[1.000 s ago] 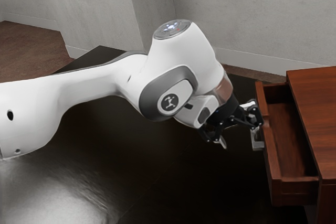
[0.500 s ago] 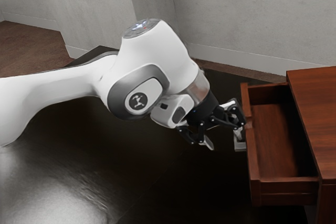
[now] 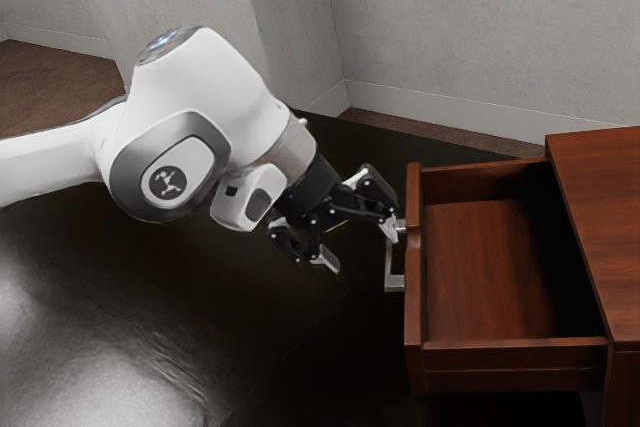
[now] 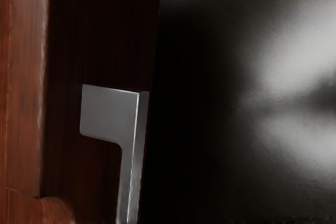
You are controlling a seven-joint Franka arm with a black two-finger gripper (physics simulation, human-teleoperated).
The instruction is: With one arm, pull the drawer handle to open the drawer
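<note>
The wooden drawer (image 3: 413, 292) stands pulled far out of the brown cabinet (image 3: 600, 197), and its bare inside shows. A grey metal handle (image 3: 394, 269) sits on the drawer's front panel. My black gripper (image 3: 362, 247) is open, its fingers spread wide. The upper finger (image 3: 392, 227) hooks at the handle's top end, against the drawer front. The lower finger (image 3: 322, 260) hangs free over the dark table. In the wrist view the handle (image 4: 128, 129) is close up against the drawer front (image 4: 100, 35).
The glossy dark tabletop (image 3: 200, 347) stretches under the arm toward the exterior view's left. Grey walls and a white baseboard (image 3: 470, 107) lie behind. The cabinet fills the exterior view's right edge.
My hand has moved toward the exterior view's left, and the drawer has slid out with it, from slightly open to wide open. The fingers keep their spread.
</note>
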